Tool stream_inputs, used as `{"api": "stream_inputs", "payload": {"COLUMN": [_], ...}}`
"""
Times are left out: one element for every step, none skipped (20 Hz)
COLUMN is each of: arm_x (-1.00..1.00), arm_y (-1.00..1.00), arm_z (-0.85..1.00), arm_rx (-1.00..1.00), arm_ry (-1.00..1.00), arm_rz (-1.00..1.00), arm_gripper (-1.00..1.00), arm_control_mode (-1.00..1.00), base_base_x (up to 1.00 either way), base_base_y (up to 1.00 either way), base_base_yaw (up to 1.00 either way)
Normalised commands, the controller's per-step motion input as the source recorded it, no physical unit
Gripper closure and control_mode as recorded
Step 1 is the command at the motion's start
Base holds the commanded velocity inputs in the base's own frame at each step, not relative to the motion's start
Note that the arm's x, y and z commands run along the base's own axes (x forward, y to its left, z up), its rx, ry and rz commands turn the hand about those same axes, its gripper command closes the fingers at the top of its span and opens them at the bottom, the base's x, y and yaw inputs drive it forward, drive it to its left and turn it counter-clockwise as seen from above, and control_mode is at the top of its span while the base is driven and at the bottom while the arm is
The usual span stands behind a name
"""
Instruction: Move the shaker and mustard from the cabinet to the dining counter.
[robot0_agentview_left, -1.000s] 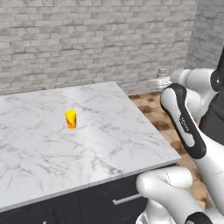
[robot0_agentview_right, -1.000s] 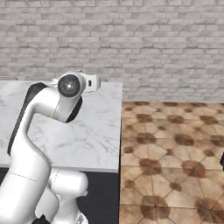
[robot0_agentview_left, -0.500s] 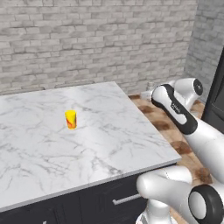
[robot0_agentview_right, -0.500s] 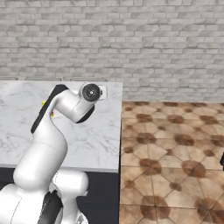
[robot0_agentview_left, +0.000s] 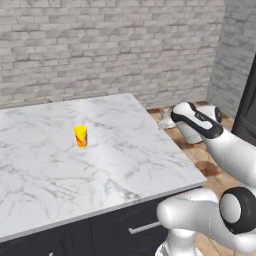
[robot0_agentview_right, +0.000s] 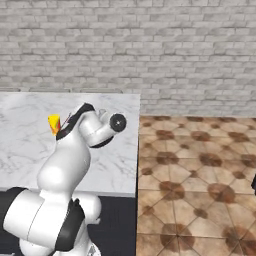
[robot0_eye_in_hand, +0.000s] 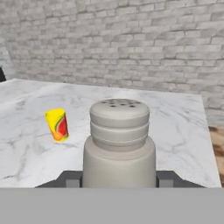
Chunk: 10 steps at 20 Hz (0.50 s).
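Shaker (robot0_eye_in_hand: 119, 142) sits upright between the two dark fingers (robot0_eye_in_hand: 165, 179) of the gripper (robot0_eye_in_hand: 118, 180), held around its lower body, domed holed top pointing up. In the hand view it hangs at the near edge of the dining counter (robot0_eye_in_hand: 179, 131), w/ the marble top spread behind it; whether it's above the top or just off the edge, can't tell.

Handling, as a guess: small, rigid, light, smooth round sides, so prob. a bit slippery. The wide lower barrel is the right place to grip; the ridged neck and cap are narrower and may twist. Keep it upright so nothing spills from the holes. Base looks flat, should stand fine once set down.

Views: hand view gives the grip and a small bright yellow cup (robot0_eye_in_hand: 57, 125) w/ a red mark standing well apart on the marble. Left base view shows the arm reaching low off the counter's right corner, over brown floor tiles (robot0_agentview_left: 202, 162); the wrist hides the fingers, though something small and grey shows just past it. Right base view has the yellow cup (robot0_agentview_right: 54, 123) partly behind the arm.

No mustard bottle in sight.
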Motion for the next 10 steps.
{"api": "stream_inputs", "payload": {"arm_x": [0.12,0.11,0.04,0.00,0.00,0.00,0.00,0.00,0.00,0.00], "arm_y": [0.00,0.00,0.00,0.00,0.00,0.00,0.00,0.00,0.00,0.00], "arm_z": [-0.38,-0.38,-0.40,-0.45,-0.46,-0.48,-0.48,-0.47,-0.38,-0.33], "arm_rx": [-0.01,-0.01,-0.03,-0.03,-0.03,-0.03,-0.02,-0.01,0.00,0.00], "arm_ry": [0.08,0.07,0.09,0.11,0.12,0.11,0.11,0.10,0.10,0.09], "arm_rz": [0.09,0.09,0.08,0.08,0.08,0.08,0.08,0.08,0.07,0.07], "arm_gripper": [1.00,1.00,1.00,1.00,1.00,1.00,1.00,1.00,1.00,1.00], "arm_control_mode": [-1.00,-1.00,-1.00,-1.00,-1.00,-1.00,-1.00,-1.00,-1.00,-1.00], "base_base_x": [0.00,0.00,0.00,0.00,0.00,0.00,0.00,0.00,0.00,0.00], "base_base_y": [0.00,0.00,0.00,0.00,0.00,0.00,0.00,0.00,0.00,0.00], "base_base_yaw": [0.00,0.00,0.00,0.00,0.00,0.00,0.00,0.00,0.00,0.00]}}
